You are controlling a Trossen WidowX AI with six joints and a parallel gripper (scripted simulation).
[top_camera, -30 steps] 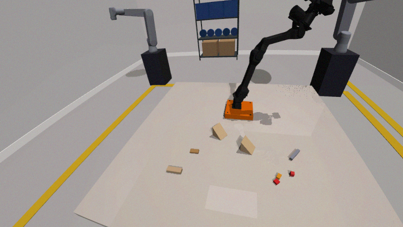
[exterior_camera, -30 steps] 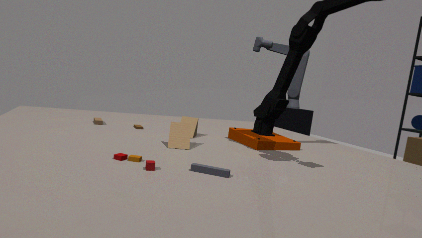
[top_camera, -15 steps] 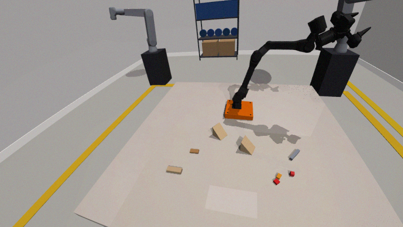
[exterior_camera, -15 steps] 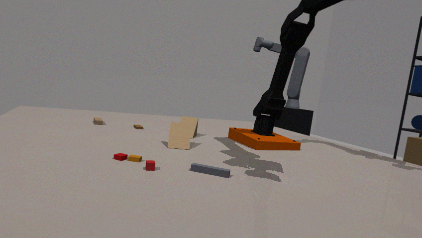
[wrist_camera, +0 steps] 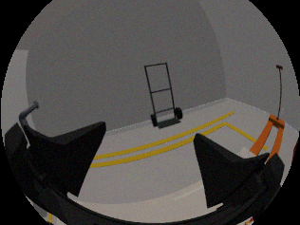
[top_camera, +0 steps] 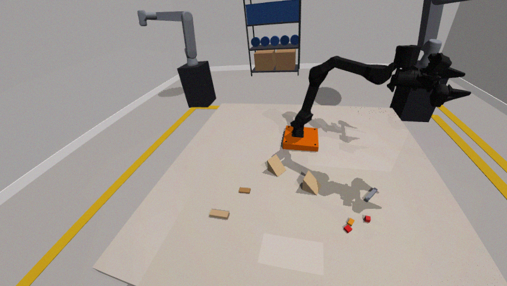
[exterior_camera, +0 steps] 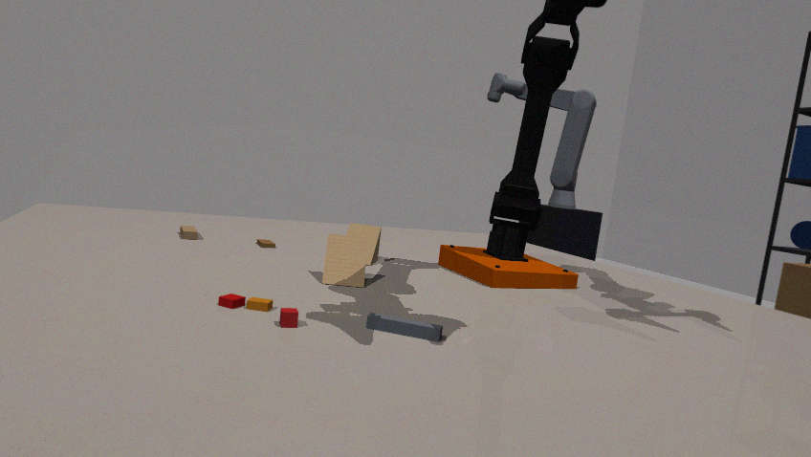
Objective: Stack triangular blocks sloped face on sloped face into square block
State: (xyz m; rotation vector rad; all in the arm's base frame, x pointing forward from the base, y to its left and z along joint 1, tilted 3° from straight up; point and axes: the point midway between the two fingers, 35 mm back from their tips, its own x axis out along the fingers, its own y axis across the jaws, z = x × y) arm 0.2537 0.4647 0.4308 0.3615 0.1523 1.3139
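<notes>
Pale walls and yellow floor lines surround the tabletop [top_camera: 227, 142] [exterior_camera: 142, 368] in the top view. Its two triangular blocks stand apart: one [top_camera: 276, 166] nearer the orange base, the other [top_camera: 310, 183] toward the small cubes. The pincer [top_camera: 461, 83] [wrist_camera: 150, 132] is raised off to the side, fingers spread wide with nothing between them, and both blocks lie well away from it. The likely trouble is the long swing back: if the arm comes down too early or too low, it could clip a block or sweep the grey bar [top_camera: 370, 194] [exterior_camera: 404, 327] along. Stacking has not been done, so a skewed grip would probably leave the ends uneven or let the upper wedge slide down the slope.

Behind the grey bar in the exterior view, the blocks overlap by line of sight, which makes their gap hard to judge here; the top view shows it. The pincer is out of this picture. Descending beside one block could nudge its neighbour, should the fingers open toward it.

Past the fingertips, the wrist view shows a wall and a hand truck [wrist_camera: 161, 89], with neither block in sight. Lowering from this heading would miss them; the wrist needs turning first.
</notes>
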